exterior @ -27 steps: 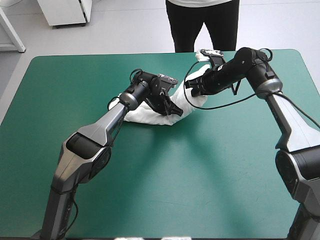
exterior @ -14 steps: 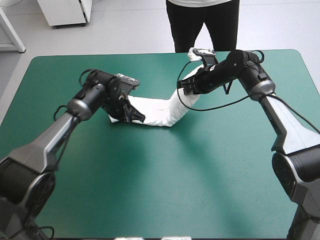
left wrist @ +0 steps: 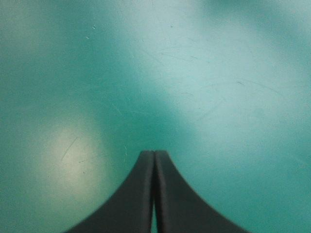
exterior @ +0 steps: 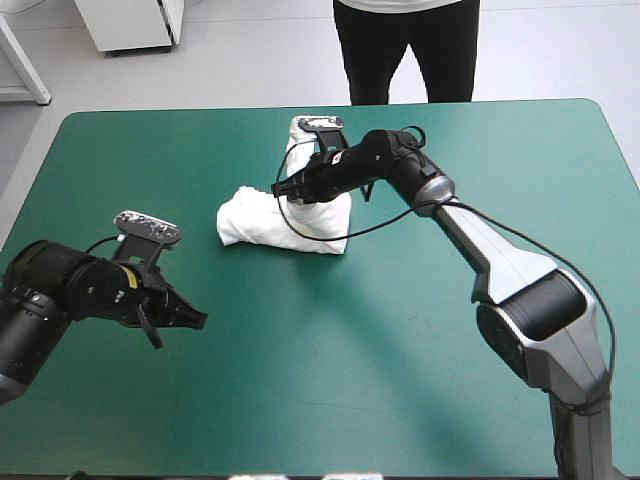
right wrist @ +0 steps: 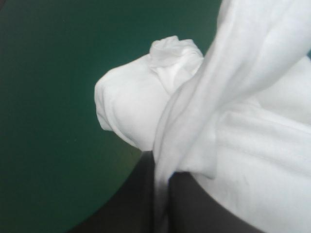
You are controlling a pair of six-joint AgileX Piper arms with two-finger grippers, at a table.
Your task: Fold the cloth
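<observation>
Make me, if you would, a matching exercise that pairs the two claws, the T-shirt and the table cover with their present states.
Things:
1. left claw
2. right claw
3. T-shirt
4. table cover

States:
a. teal-green
b. shut, empty, over bare cover
c. shut on the T-shirt
d. white bundle, one end held up

Pairs: 1-b; 2-c; 3-d; 4-a

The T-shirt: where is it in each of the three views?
High view: the T-shirt is a white heap past the table's middle, held by the right end effector.
Left wrist view: not in it; the shut left end effector faces bare teal-green cover.
Right wrist view: a strip between the fingers, a heap ahead.
Shared landmark: the teal-green cover.
</observation>
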